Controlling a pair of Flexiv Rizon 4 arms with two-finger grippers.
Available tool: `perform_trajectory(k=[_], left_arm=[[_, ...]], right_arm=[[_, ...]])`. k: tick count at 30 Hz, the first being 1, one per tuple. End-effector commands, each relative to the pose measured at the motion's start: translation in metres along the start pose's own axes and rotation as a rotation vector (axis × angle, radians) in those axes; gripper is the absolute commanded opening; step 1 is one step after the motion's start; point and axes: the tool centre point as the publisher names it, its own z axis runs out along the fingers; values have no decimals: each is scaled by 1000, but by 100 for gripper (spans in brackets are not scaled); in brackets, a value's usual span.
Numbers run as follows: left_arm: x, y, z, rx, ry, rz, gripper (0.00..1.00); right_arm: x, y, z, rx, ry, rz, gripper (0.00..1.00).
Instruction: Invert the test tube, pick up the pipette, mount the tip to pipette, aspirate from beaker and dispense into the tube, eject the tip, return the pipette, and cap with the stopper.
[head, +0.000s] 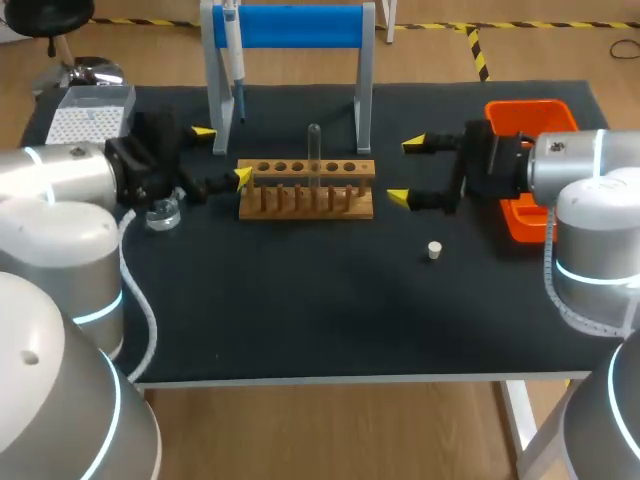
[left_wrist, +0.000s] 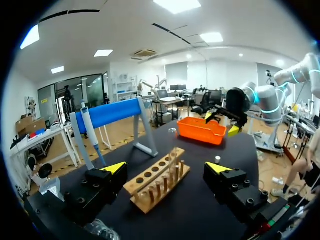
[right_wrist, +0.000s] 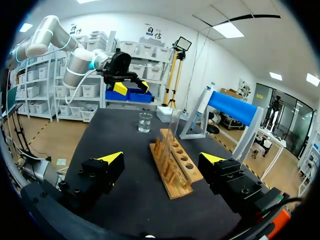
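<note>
A black table (head: 300, 310) is seen from above. At its center sits a wooden test tube rack (head: 306, 203) with 1 clear test tube (head: 314, 150) standing upside down in a hole near its middle. The left claw (head: 222, 155) is just beside the rack's left end, its 2 yellow-tipped fingers spread wide and holding nothing. The right claw (head: 406, 171) faces the rack's right end, likewise open and empty. Behind the rack, a pipette (head: 233, 60) hangs on a stand with a blue bar (head: 290, 25). A glass beaker (head: 162, 212) stands beside the left wrist, near a tip box (head: 90, 112). A small white stopper (head: 434, 250) lies nearer the table's front than the right claw. An orange bin (head: 530, 115) sits at the table's right.
</note>
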Motion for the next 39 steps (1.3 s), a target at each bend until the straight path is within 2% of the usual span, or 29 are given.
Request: perform_trajectory(k=[1,7,15,31,39], left_arm=[[11,7,-11,51,-10,-3,100],[13,9,-14,78,4,-7,100],[19,9,-11,53,40,9,100],[19,9,-11,51,41,7,100],[19,9,-11,51,41,7,100]], right_arm=[[0,0,-1,0,0,0,100],[0,0,-1,0,0,0,100],[0,0,-1,0,0,0,100],[0,0,-1,0,0,0,100],[-26,5,2,-112,120,-27,100]])
